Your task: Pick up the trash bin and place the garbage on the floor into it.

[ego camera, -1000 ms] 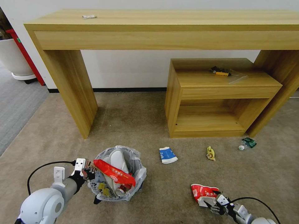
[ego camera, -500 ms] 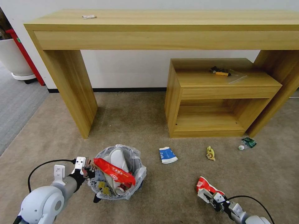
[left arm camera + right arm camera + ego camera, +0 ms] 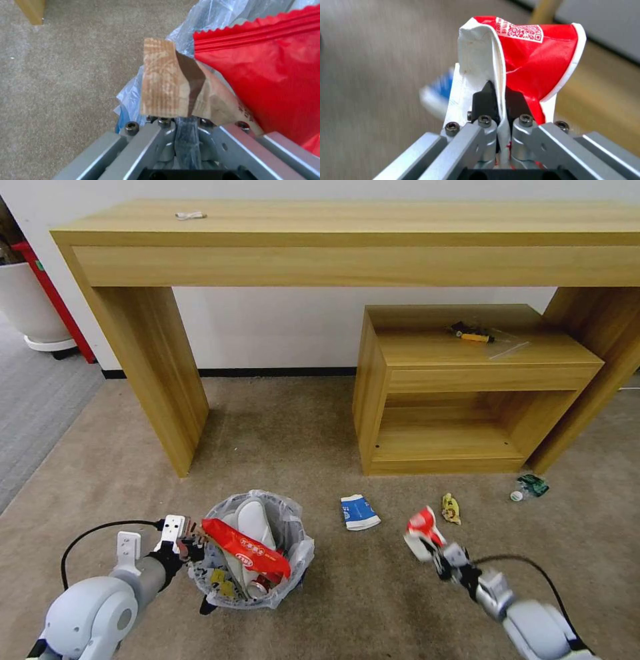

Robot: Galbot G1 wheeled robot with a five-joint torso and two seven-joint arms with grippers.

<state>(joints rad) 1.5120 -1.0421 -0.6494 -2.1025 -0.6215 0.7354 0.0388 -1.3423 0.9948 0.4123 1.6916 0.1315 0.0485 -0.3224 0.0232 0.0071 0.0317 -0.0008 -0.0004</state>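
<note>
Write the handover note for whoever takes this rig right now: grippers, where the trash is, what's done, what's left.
Left gripper: shut on a brown paper scrap at the rim of the trash bin, beside the robot's left.
Right gripper: shut on the crushed red-white cup, lifted off the carpet, to the right of the bin.
Done: red wrapper, a white slipper and a can lie in the bin.
Left: drop the cup in; then the blue-white carton, yellow wrapper and green bottle, all on the carpet in front of the low wooden shelf.
</note>
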